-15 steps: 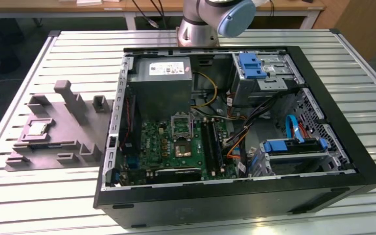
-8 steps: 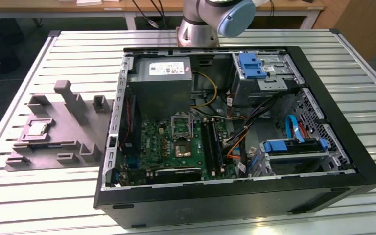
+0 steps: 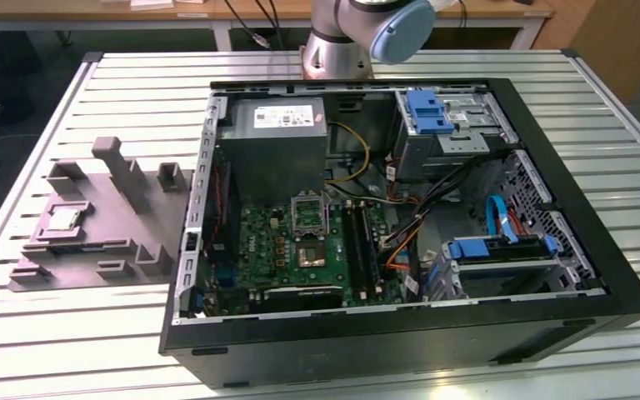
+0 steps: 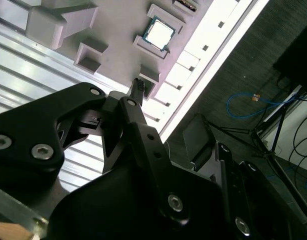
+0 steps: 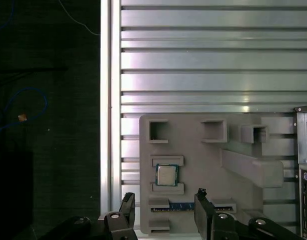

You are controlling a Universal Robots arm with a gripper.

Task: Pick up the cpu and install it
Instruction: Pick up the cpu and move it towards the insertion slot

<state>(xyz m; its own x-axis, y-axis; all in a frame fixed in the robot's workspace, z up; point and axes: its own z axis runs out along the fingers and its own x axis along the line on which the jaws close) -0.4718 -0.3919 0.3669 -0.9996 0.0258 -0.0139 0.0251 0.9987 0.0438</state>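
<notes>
Lying flat in a grey holder (image 5: 208,160) on the tabletop (image 5: 203,60), the chip (image 5: 166,175) is best straddled squarely and gripped by its edges by the hand (image 5: 164,195), which is spread open and empty.

No legible text or numbers; print on the white label (image 3: 287,117) of the power-supply box (image 3: 276,162) far too small

The cpu (image 3: 62,219) has a smooth, silvery metal top. The holder (image 3: 81,250) around it, at nine o'clock from the matt black case (image 3: 353,354), looks like matt grey plastic. The ribbed table (image 3: 120,92) gleams like bare metal.
</notes>
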